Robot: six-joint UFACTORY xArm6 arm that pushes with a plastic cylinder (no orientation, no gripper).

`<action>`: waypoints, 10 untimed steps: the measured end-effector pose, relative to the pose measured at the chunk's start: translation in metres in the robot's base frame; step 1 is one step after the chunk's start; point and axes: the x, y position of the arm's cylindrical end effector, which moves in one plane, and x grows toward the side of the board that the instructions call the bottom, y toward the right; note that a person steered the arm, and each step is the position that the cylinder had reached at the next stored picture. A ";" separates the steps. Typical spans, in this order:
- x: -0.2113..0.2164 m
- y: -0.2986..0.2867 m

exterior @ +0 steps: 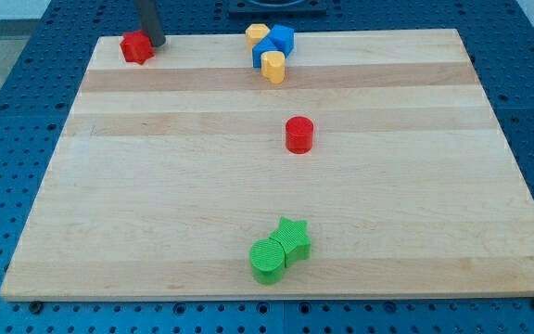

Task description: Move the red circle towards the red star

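Wooden board first: red circle sits mid-board, well apart from the red star at the view's top-left. My tip, a bare rod with nothing to pinch, touches the star's right, far up-left of the circle.

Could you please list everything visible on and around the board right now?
red star: one, red, top left corner of the board.
red circle: one, red, near the middle, alone.
yellow blocks: two, yellow, top centre; one at the cluster's top left, one at its bottom.
blue blocks: two, blue, top centre, one and one, touching the yellow ones.
green star: one, green, bottom centre.
green circle: one, green, touching the green star.
board: one, light wood.
blue pegboard surface: surrounds the board.
my tip: one dark rod, just right of the red star.
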 end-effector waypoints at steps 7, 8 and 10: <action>0.176 0.208; 0.190 0.165; 0.202 0.117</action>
